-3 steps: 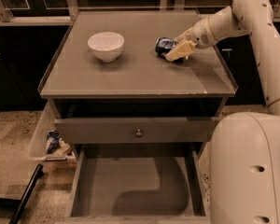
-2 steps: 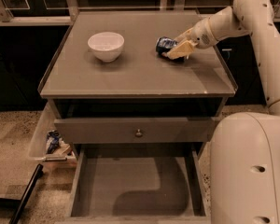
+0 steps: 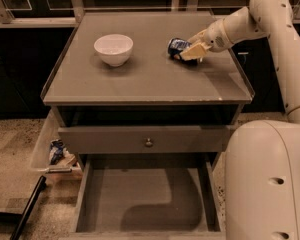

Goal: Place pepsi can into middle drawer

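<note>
The gripper has been closed over the last second and is still being held at the can, upper right of the frame.

The can is being kept on the cabinet top, apparently on its side, right of the bowl, with the gripper touching its right end. Whether it is being pinched cannot be told. No lift is being registered. The drawer is being left open at bottom centre, below the closed front with the knob. Judged: the grasp is being settled; lift and carry-down are being left outstanding.
</note>
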